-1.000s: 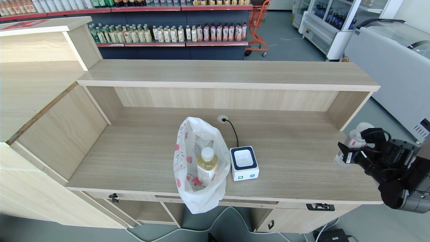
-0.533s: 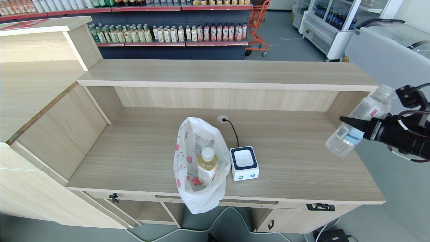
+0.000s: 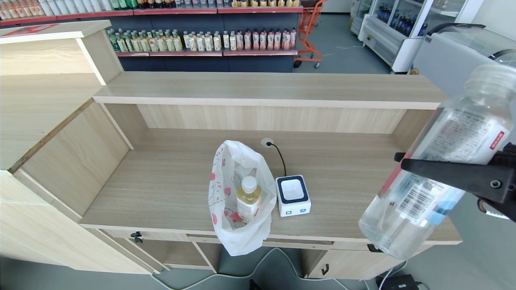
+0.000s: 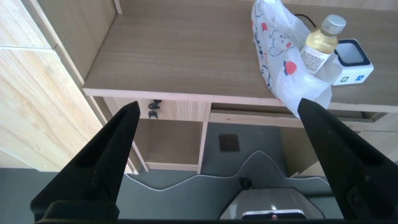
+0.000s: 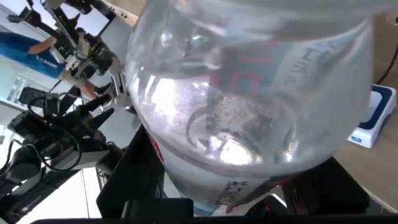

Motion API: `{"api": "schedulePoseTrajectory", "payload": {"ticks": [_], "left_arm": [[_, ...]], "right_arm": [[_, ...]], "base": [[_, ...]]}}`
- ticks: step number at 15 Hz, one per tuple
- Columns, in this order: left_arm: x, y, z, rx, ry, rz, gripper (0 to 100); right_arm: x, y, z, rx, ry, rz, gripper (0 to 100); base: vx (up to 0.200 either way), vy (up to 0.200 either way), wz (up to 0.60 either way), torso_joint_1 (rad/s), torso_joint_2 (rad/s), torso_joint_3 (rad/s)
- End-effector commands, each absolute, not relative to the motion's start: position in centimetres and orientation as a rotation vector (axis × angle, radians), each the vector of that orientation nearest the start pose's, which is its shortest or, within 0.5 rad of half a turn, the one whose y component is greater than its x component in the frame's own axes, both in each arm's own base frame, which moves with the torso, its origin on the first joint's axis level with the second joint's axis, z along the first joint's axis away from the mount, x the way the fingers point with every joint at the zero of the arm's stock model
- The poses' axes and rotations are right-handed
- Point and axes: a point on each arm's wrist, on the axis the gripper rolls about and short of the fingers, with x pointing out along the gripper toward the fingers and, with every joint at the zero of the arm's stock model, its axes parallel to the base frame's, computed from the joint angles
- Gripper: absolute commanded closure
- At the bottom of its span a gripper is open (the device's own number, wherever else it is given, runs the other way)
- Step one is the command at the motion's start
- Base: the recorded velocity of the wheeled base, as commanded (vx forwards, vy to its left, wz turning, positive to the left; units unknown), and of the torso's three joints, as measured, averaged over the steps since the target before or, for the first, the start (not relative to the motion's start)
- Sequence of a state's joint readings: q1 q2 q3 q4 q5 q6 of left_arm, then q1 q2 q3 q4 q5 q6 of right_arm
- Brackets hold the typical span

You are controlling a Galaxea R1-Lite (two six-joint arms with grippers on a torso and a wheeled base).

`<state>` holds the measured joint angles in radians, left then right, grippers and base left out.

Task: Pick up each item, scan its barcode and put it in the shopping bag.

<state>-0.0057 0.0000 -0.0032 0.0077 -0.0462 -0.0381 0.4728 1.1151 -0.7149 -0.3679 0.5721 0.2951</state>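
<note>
Clear plastic water bottle (image 3: 459, 133) sits tilted above the counter's (image 3: 161, 185) right end, clamped in the right end effector (image 3: 427, 169) with its barcode label showing in the head view. The left end effector (image 4: 221, 155) hangs in front of the counter, fingers spread apart. The shopping bag (image 3: 225, 189) holds a yellow drink bottle (image 3: 248, 198) just beside the scanner (image 3: 293, 194).

Head view: high, facing down over table (image 3: 354, 181). Left wrist: off table's front edge, facing down. Right wrist: hard against bottle (image 5: 249, 106). Shared: shopping bag (image 3: 225, 177), scanner (image 3: 293, 195).
</note>
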Motion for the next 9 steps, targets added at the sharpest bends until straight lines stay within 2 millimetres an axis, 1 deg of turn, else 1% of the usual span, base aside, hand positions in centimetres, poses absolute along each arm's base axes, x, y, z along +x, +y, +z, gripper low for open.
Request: {"api": "schedulePoseTrajectory", "payload": {"ticks": [1, 3, 5, 6, 9], "left_arm": [[-2.3, -0.1, 7.6, -0.038, 0.006, -0.052, 0], [-2.3, -0.1, 7.6, -0.038, 0.006, -0.052, 0], [-2.3, -0.1, 7.6, -0.038, 0.006, -0.052, 0], [-2.3, -0.1, 7.6, -0.038, 0.006, -0.052, 0], [-2.3, -0.1, 7.6, -0.038, 0.006, -0.052, 0]], "right_arm": [[10.7, 9.5, 28.0, 0.272, 0.149, 1.15, 100], [10.2, 10.0, 28.9, 0.315, 0.155, 1.203, 100], [9.6, 10.3, 30.7, 0.406, 0.157, 1.252, 100], [9.5, 10.3, 31.1, 0.425, 0.161, 1.263, 100], [9.2, 10.2, 31.0, 0.421, 0.174, 1.302, 100]], "base": [[0.0, 0.0, 0.0, 0.0, 0.0, 0.0], [0.0, 0.0, 0.0, 0.0, 0.0, 0.0], [0.0, 0.0, 0.0, 0.0, 0.0, 0.0], [0.0, 0.0, 0.0, 0.0, 0.0, 0.0], [0.0, 0.0, 0.0, 0.0, 0.0, 0.0]]}}
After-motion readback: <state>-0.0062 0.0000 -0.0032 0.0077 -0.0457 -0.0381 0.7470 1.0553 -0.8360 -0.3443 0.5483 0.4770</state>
